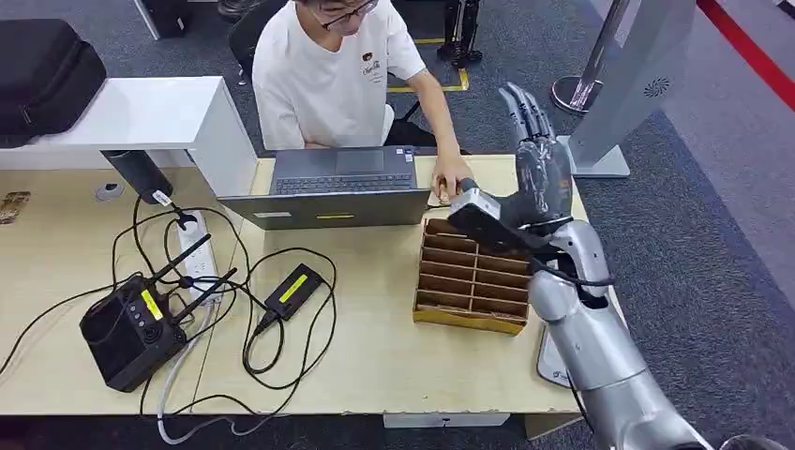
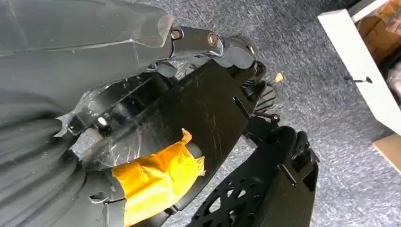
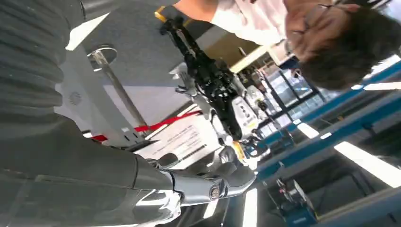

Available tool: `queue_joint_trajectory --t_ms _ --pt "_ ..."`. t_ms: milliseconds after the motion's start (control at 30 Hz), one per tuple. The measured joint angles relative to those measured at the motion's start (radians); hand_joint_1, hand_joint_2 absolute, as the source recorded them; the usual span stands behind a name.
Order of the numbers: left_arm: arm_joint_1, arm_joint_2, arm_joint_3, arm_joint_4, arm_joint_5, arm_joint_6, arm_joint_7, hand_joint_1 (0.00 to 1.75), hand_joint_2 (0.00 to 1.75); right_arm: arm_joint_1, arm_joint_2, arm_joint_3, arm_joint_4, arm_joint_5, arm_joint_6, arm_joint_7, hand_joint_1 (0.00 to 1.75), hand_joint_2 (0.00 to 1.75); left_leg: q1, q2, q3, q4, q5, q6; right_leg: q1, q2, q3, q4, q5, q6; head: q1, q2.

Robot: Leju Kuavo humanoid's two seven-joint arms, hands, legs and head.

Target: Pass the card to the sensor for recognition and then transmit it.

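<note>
Wooden box with many little slots sits on the table, and the right robot hand is held up just above its far end. The fingers point straight up, side by side. A person's hand rests on the table just beside the box. The right wrist view shows a white sheet with dark lines near the fingertips. It is a sign far behind, not the card, and I cannot tell if the robot hand is pinching the card. The left robot hand hangs down by the floor, and I cannot tell how its fingers lie. I think this is the start: getting the card. Next, the card must go to the sensor, which I cannot make out.
</note>
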Motion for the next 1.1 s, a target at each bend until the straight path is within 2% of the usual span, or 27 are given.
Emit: queue_joint_trajectory --t_ms 300,533,833,1100 --pt "0.06 0.009 0.022 -0.063 0.008 0.019 -0.014 0.0 1.75 0.187 -0.091 -0.021 -0.196 -0.009 0.006 -0.071 0.0 1.75 0.0 0.0 0.0 0.0 -0.001 0.0 0.0 0.0 0.0 -0.001 0.0 0.0 0.0 0.0" --pt "0.104 0.021 0.025 -0.121 0.024 0.043 -0.02 0.0 1.75 0.355 -0.153 -0.056 -0.302 0.034 -0.039 -0.106 0.0 1.75 0.0 0.0 0.0 0.0 -0.002 0.0 0.0 -0.001 0.0 -0.001 -0.001 0.001 0.0 0.0" --pt "0.128 0.031 0.025 -0.161 0.041 0.065 -0.029 0.0 1.75 0.499 -0.201 -0.111 -0.335 0.071 -0.061 -0.115 0.0 1.75 0.0 0.0 0.0 0.0 -0.002 0.0 0.0 -0.001 0.001 -0.001 -0.002 0.0 0.0 0.0" --pt "0.128 0.037 0.024 -0.17 0.056 0.08 -0.032 0.0 1.75 0.556 -0.209 -0.124 -0.328 0.086 -0.044 -0.12 0.0 1.75 0.0 0.0 0.0 0.0 -0.002 0.0 0.0 -0.001 0.001 -0.001 -0.002 0.0 0.0 0.0"
